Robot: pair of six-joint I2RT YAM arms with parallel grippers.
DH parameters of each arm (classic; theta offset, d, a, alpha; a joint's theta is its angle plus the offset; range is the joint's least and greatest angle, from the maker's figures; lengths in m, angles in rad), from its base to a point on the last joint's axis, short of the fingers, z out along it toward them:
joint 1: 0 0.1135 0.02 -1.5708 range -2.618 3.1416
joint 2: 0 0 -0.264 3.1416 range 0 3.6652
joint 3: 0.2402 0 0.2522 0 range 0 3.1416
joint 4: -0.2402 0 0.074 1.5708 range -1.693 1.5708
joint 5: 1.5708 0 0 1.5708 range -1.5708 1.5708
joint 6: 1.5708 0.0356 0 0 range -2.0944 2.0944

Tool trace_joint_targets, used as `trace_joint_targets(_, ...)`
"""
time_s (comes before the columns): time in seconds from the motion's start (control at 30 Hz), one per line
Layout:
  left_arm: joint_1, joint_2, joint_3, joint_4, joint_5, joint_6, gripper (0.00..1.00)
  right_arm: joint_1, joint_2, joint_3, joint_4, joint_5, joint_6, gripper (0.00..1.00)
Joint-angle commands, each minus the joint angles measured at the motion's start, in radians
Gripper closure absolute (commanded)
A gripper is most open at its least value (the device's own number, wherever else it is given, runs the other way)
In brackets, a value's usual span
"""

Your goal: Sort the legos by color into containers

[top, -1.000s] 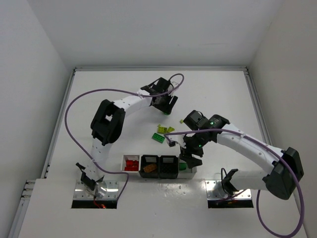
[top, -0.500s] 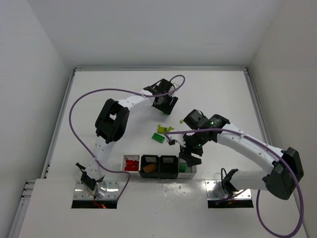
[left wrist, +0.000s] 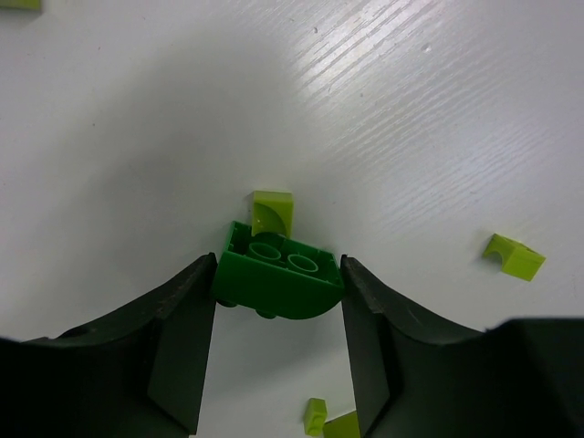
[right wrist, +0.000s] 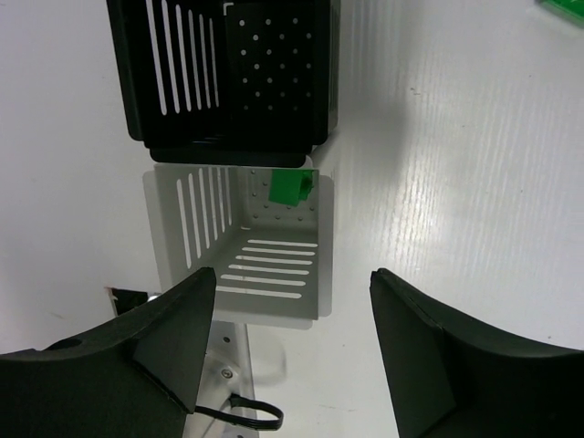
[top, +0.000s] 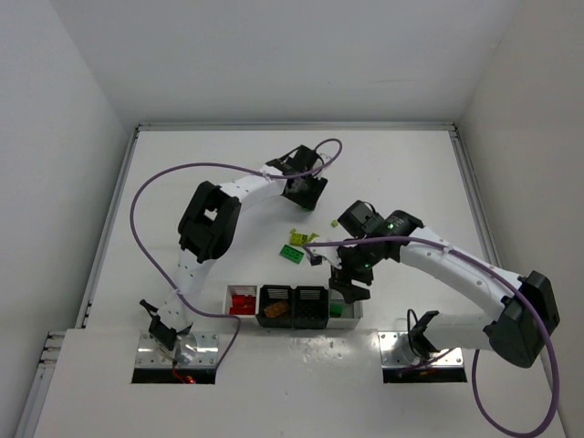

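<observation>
The right claw (right wrist: pixel 292 274) is hanging wide open, and nothing is sitting between its fingers. Right under it, the bins (top: pixel 294 290) are standing in a row. The white end bin (right wrist: pixel 239 265) is lying straight below the tips. One green lego (right wrist: pixel 290 187) is resting inside it, by the wall next to a black bin (right wrist: pixel 274 73). Further along the row from this claw, a brown lego (top: pixel 275 310) and some red legos (top: pixel 242 301) are lying in their own bins.

Out past the right claw, yellow-green legos (top: pixel 303 238) and a loose green lego (top: pixel 291 255) are lying on the table (top: pixel 182 164).

Farthest out, the left claw (left wrist: pixel 278 285) is squeezing a big green lego (left wrist: pixel 274 274) between its two fingers, down on the table. A tiny yellow-green piece (left wrist: pixel 273 210) is touching that lego just past the tips. Another little piece (left wrist: pixel 514 256) is lying well off to one side.
</observation>
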Motion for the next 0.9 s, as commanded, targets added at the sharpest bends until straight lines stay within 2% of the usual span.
trace_joint_targets(0.0,0.000,-0.001,0.021,-0.002,0.028,0.005,0.74,-0.004,0.004,0.019,0.035,0.023,0.005,0.31)
trace_joint_targets(0.13,0.000,-0.073,-0.025,-0.002,0.028,0.027,0.81,-0.013,-0.007,0.061,0.046,0.034,0.015,0.31)
trace_joint_targets(0.33,0.029,-0.359,-0.143,-0.002,0.112,0.095,0.82,-0.047,-0.025,0.160,0.084,0.032,0.091,0.31)
trace_joint_targets(0.47,0.073,-0.566,-0.236,0.007,0.225,0.126,0.82,-0.105,-0.037,0.185,0.180,0.118,0.265,0.31)
trace_joint_targets(0.5,0.085,-0.605,-0.259,0.007,0.254,0.137,0.82,-0.119,-0.056,0.173,0.269,0.153,0.310,0.29)
trace_joint_targets(0.53,0.085,-0.680,-0.306,0.007,0.293,0.137,0.82,-0.140,-0.074,0.150,0.311,0.220,0.374,0.23)
trace_joint_targets(0.6,0.086,-0.752,-0.356,0.007,0.317,0.158,0.82,-0.159,-0.090,0.141,0.395,0.321,0.430,0.18)
trace_joint_targets(0.67,0.086,-0.853,-0.423,0.007,0.345,0.158,0.82,-0.203,-0.061,0.157,0.395,0.351,0.491,0.18)
trace_joint_targets(0.77,0.064,-0.939,-0.497,0.007,0.416,0.195,0.82,-0.304,0.013,0.196,0.354,0.307,0.551,0.18)
trace_joint_targets(0.87,-0.043,-1.027,-0.534,-0.053,0.475,0.333,0.81,-0.407,0.126,0.254,0.308,0.238,0.573,0.18)
